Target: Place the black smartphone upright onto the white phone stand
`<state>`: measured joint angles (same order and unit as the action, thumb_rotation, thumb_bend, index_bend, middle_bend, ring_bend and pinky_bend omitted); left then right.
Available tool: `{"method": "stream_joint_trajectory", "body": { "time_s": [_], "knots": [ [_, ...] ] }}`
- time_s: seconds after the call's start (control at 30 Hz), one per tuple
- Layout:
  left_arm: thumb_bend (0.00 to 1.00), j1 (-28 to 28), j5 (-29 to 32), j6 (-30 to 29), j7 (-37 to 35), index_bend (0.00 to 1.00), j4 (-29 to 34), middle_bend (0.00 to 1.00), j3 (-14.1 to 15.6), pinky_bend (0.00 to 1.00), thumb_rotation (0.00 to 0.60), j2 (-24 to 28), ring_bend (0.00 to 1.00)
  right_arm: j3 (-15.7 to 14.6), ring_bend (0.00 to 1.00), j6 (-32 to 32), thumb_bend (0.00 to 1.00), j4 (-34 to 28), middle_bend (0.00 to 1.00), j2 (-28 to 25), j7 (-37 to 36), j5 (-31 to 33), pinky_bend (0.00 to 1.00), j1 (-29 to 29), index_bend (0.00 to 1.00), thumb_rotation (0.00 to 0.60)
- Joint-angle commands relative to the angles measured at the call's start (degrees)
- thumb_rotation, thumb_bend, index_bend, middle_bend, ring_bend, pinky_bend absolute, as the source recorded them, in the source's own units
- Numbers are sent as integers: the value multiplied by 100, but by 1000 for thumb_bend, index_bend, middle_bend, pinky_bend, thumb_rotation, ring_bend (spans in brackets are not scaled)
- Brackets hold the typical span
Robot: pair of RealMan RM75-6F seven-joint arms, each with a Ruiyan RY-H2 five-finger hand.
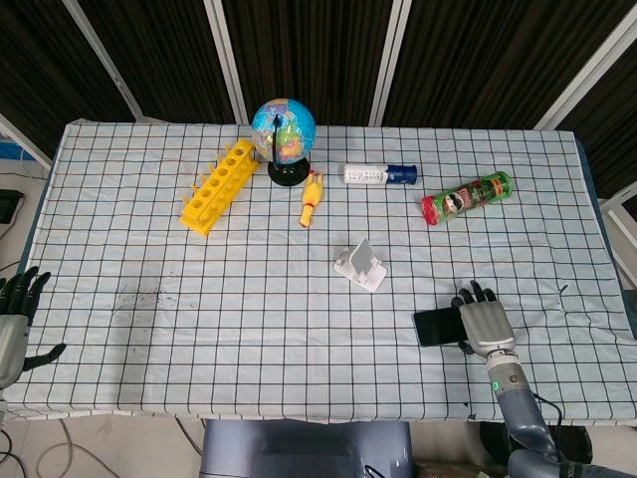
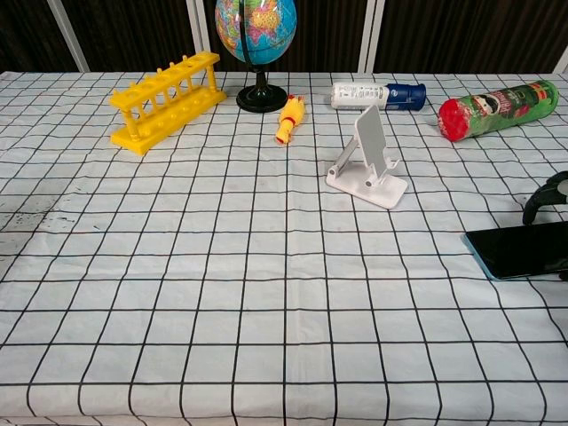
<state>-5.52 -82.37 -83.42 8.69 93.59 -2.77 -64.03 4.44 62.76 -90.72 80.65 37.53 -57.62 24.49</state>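
Note:
The black smartphone [image 1: 436, 328] lies flat near the table's front right, also in the chest view [image 2: 519, 250]. My right hand [image 1: 481, 321] lies over its right end, fingers spread past the far edge. In the chest view only a dark curved finger [image 2: 541, 197] shows above the phone; no grip shows. The white phone stand [image 1: 360, 265] stands empty mid-table, left of and beyond the phone, and shows again in the chest view [image 2: 367, 161]. My left hand [image 1: 14, 321] hangs off the table's left front edge, fingers apart, holding nothing.
Along the back stand a yellow tube rack [image 1: 218, 186], a globe [image 1: 284, 134], a yellow rubber chicken [image 1: 312, 198], a white and blue bottle [image 1: 379, 174] and a green chips can [image 1: 466, 196]. A checked cloth [image 1: 239, 319] covers the table.

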Motion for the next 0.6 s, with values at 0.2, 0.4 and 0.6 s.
{"method": "stream_joint_trajectory", "body": {
  "time_s": [0.2,0.4,0.6],
  "knots": [
    [15,2,0,-7,6,0,3,0,0,0,600,1,0,-77,34,-12,261,38,191,32,33,64,162,30,284,600],
    [14,3,4,-10,14,0,3,0,-1,0,600,-3,0,-109,33,45,260,-22,191,31,-3,-16,162,45,278,600],
    [14,4,6,-12,10,0,4,0,-2,0,600,-2,0,-129,33,81,261,-66,191,43,-17,-70,162,68,278,600]
  ]
}}
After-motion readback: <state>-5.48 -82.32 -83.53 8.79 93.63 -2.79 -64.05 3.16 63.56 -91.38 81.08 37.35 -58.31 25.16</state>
